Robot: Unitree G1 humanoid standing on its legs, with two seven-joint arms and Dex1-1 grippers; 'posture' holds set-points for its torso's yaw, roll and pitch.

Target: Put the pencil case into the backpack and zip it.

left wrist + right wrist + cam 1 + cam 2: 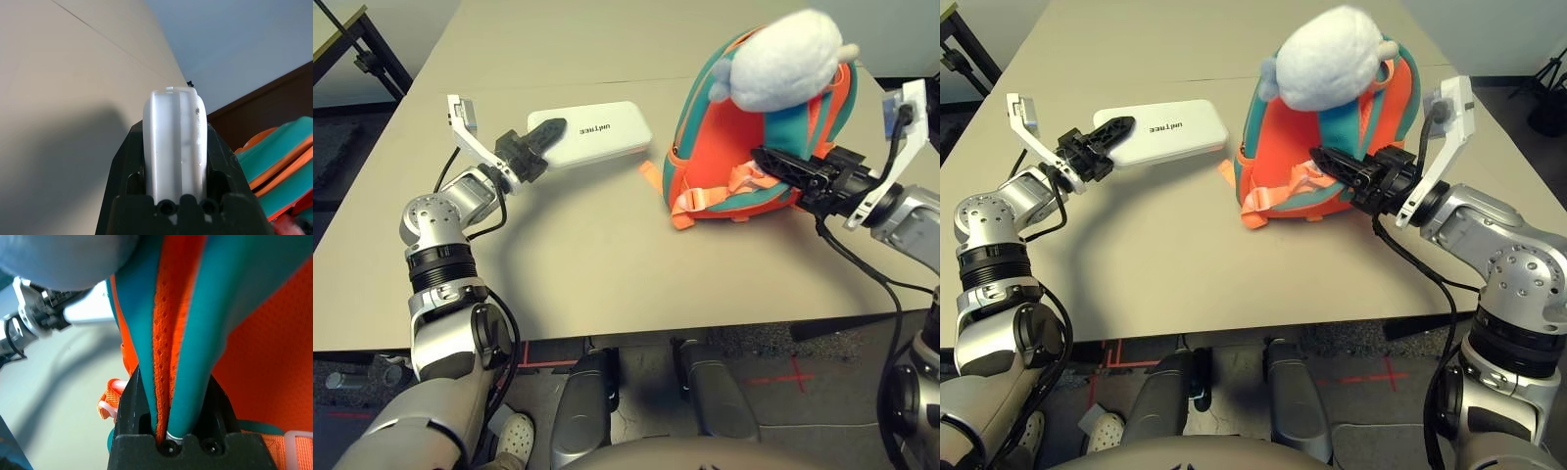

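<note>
Above the table (607,264), left of the backpack (744,171) and just clear of it, the pencil case (597,130) is pinched at its near short end by the left gripper (546,135), fingers narrow, one above and one below its flat faces; it is lifted, not resting; the right gripper (773,162) is closed on the teal-and-orange rim of the backpack, the fabric squeezed between its pads, with the plush toy (783,59) sitting on top. The case looks stiff, smooth and light, so an end grip should carry it, though the far end may droop or twist; a hold nearer the middle would be steadier. The backpack is soft and will sag, so its rim needs holding open.
</note>
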